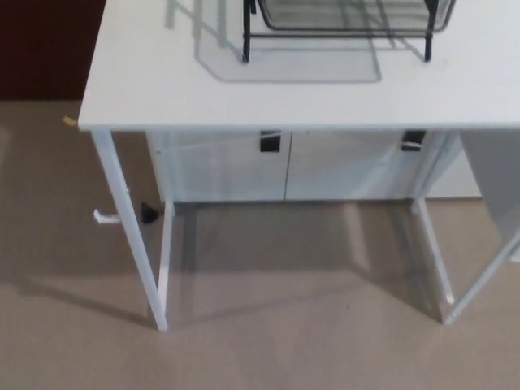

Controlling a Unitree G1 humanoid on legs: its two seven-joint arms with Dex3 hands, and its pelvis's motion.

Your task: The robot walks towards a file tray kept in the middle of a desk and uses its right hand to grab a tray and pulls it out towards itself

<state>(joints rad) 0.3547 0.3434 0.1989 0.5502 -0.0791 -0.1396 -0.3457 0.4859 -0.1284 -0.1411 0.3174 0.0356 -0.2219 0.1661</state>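
Dim soft focus, desk (162,89) shadow on floor (268,341)

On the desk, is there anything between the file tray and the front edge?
No. In the head view, only bare white desk and the file tray's shadow lie there.
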